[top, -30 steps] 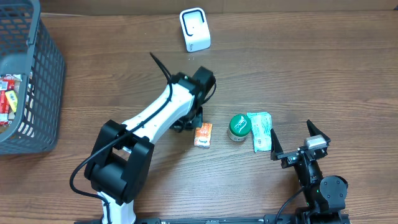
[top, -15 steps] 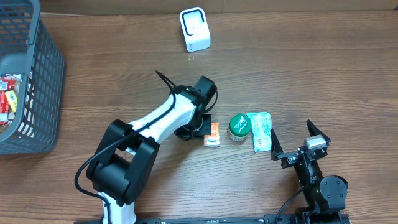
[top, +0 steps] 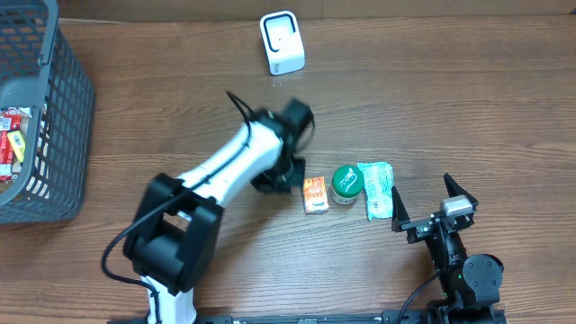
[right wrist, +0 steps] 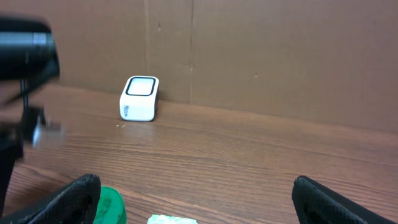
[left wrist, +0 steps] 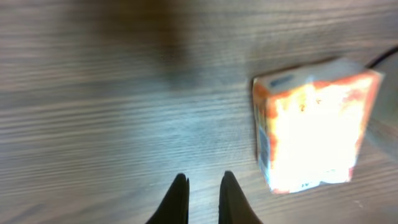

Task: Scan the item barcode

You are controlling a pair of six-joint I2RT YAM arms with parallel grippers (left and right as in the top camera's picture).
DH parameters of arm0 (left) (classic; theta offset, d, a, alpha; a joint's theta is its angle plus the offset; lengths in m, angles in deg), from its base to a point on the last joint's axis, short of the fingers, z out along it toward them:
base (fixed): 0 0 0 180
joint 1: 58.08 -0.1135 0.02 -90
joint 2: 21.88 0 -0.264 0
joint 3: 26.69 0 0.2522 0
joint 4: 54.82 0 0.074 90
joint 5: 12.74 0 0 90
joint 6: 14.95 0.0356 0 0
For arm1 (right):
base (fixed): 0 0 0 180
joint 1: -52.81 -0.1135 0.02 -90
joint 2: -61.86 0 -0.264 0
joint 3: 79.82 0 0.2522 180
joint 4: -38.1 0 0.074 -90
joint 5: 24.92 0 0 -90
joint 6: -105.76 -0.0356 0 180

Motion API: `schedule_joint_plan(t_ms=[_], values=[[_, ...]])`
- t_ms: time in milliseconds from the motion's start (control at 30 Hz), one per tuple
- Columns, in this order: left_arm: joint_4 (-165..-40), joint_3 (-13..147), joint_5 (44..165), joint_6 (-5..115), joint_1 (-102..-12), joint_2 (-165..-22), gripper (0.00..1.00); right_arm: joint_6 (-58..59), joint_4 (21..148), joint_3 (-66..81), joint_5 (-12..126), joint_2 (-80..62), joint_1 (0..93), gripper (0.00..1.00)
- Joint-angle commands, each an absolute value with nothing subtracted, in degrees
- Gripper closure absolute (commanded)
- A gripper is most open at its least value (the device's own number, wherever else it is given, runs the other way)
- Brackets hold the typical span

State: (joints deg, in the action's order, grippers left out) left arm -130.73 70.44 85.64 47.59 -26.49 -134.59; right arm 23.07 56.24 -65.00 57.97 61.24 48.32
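Starting at the far left, a grey mesh basket (top: 63, 108) sits at the edge of the wooden table (top: 468, 99), with small red and yellow packets (top: 11, 135) showing inside it.

Moving right, the white left arm (top: 225, 171) reaches diagonally out over the middle of the table. The left end effector (left wrist: 203, 190) points down at bare wood. Its two dark fingers (left wrist: 177, 200) are pinched almost together with only a sliver of wood between them, and they have hold of nothing.

At the back edge, upright and well apart from everything else, stands the white scanner (top: 282, 42).

Now the item: the orange carton (top: 315, 194) lies flat on the table just right of the left end effector, and the two are not touching. The left wrist camera shows the carton (left wrist: 314, 124) off to the right of the fingertips, blurred and washed out, so no print on it can be read.

Just beside the carton is a round green tin (top: 346, 183), and next to that lies a pale green packet (top: 379, 189). Whether these neighbours touch cannot be told from above.

Over at the right, the right end effector (top: 432, 213) waits near the front edge with its jaws spread as wide as they go. It is empty and faces the scanner across the table.
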Motion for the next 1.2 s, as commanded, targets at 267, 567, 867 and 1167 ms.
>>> schedule_joint_plan(t_ms=[267,567,867,1167], values=[[-157.4,118.0,73.6,59.7,-46.0,-134.2,0.87,23.1,56.0,-65.6,57.9,61.7,48.3,0.0],[-161.5,144.5,60.9,64.5,-66.2,-134.2,0.19,23.1,56.0,-65.6,57.9,61.7,48.3,0.0],[-159.3,139.9,68.9,69.3,-87.5,-134.4,0.08,23.1,56.0,-65.6,57.9,61.7,48.3,0.0],[-150.7,124.2,74.1,74.3,-97.0,-134.8,0.03,23.1,56.0,-65.6,57.9,61.7,48.3,0.0]])
